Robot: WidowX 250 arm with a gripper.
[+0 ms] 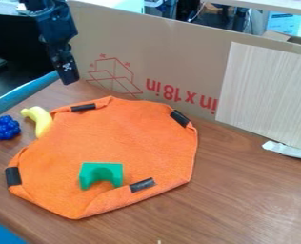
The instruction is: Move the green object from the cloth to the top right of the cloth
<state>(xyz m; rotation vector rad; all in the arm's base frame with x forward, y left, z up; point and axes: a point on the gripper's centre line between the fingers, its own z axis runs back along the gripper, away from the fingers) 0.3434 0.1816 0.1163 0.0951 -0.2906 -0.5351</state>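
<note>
The black gripper (67, 76) hangs at the upper left, above the table's back edge and well away from the green object. A green arch-shaped block (101, 174) lies on the lower part of the orange cloth (127, 133), left of a black strip on the cloth's front edge. The cloth is spread on the brown table with its edges folded in and black strips at several places. Its top right part has a black strip at the border and bare orange fabric beside it.
A yellow banana (40, 121) touches the cloth's upper left edge, with blue grapes (6, 127) beside it. A cardboard wall (178, 62) stands along the back, with a pale wood-grain panel (264, 90) against it. A white scrap (288, 149) lies at the right.
</note>
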